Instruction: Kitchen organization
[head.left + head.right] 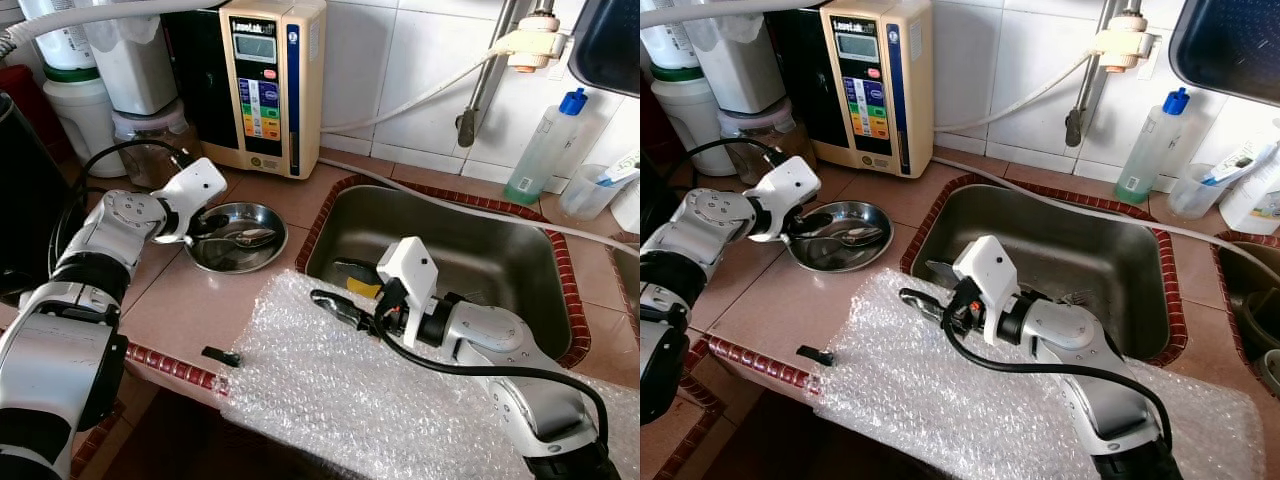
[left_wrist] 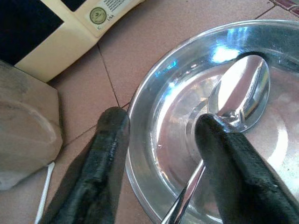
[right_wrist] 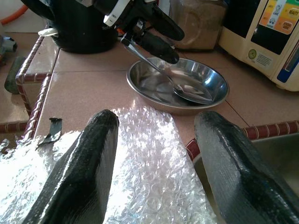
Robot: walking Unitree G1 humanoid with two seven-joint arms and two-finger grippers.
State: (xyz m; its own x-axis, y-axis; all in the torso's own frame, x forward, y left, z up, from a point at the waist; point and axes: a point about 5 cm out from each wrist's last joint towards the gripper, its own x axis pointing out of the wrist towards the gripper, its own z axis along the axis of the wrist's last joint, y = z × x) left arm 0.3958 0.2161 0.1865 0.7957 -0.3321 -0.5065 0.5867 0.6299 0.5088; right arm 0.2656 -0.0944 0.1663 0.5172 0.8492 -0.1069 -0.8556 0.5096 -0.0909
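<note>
The long silver metal spoon (image 1: 245, 238) is lying in the round shallow steel dish (image 1: 268, 214) on the tiled counter's left half, beside the sink. The handle is straddled by the left gripper (image 2: 159, 140), fingers spread wide with 1 outside the rim, so the dish could easily get tipped. The right gripper (image 3: 154, 154) is held wide over the bubble wrap sheet (image 1: 330, 390).

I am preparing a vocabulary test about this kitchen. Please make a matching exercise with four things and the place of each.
Things:
1. spoon
2. bubble wrap
3. blue-capped bottle
4. left gripper

Places:
A. against the tiled wall behind the sink
B. lying in the steel dish
C. at the dish's rim
D. spread along the counter's front edge

Pairs: 1-B, 2-D, 3-A, 4-C
</note>
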